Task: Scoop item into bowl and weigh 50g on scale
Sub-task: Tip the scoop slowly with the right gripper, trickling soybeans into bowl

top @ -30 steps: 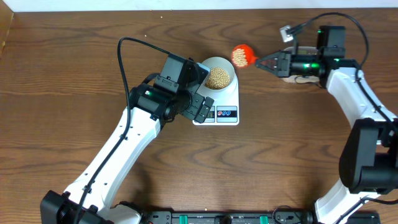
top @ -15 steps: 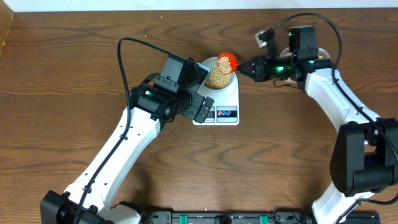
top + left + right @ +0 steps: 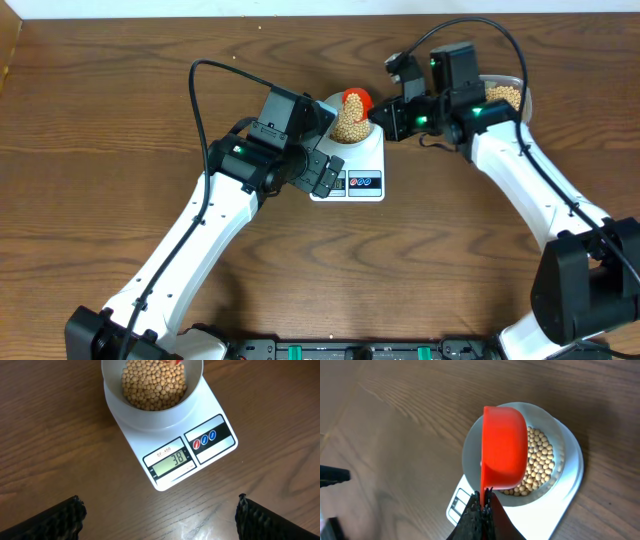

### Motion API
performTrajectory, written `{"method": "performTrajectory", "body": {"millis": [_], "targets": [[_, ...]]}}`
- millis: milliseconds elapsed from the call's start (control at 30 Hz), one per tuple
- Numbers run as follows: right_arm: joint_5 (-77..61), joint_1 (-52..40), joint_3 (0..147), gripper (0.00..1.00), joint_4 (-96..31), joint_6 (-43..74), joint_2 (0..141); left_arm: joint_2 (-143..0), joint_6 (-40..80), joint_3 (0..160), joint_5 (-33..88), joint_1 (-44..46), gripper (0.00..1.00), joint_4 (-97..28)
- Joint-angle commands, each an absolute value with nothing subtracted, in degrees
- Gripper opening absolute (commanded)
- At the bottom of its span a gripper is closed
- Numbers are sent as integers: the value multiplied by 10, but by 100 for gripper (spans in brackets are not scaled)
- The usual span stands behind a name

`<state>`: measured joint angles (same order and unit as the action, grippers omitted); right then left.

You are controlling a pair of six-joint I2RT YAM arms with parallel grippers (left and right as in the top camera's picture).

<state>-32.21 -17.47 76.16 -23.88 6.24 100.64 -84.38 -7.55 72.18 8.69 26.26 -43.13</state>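
The white scale [image 3: 362, 160] carries the pale bowl [image 3: 372, 104], which holds a heap of tan beans [image 3: 348, 126]. From the left wrist view the scale's display [image 3: 172, 459] reads 38 below the bowl [image 3: 114, 405] and its beans [image 3: 152, 385]. My right gripper [image 3: 483, 497] is shut on the thin handle of a red scoop [image 3: 505, 450]. The scoop is tipped sideways over the bowl's rim [image 3: 468, 457], above the beans [image 3: 540, 460]. My left gripper [image 3: 160, 512] hangs open and empty over bare wood, just off the display end of the scale.
A clear tub [image 3: 508, 95] with more beans stands at the back right, partly hidden by the right arm. The left arm [image 3: 200, 230] crosses the table's left half and its black cable loops above it. The table's far edge runs along the top.
The right arm has swung left from beside the tub, carrying the loaded red scoop over the bowl and tipping it. The left arm has stayed still.
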Motion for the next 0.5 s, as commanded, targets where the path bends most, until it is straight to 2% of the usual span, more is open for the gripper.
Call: {"method": "performTrajectory", "body": {"millis": [0,467], "targets": [[-288,-185,761,1,-241,30,993,-847,-79,722,88,260,98,-433],[-213,-221,761,1,-253,-48,993,-847,-79,722,88,260,98,-433]]}}
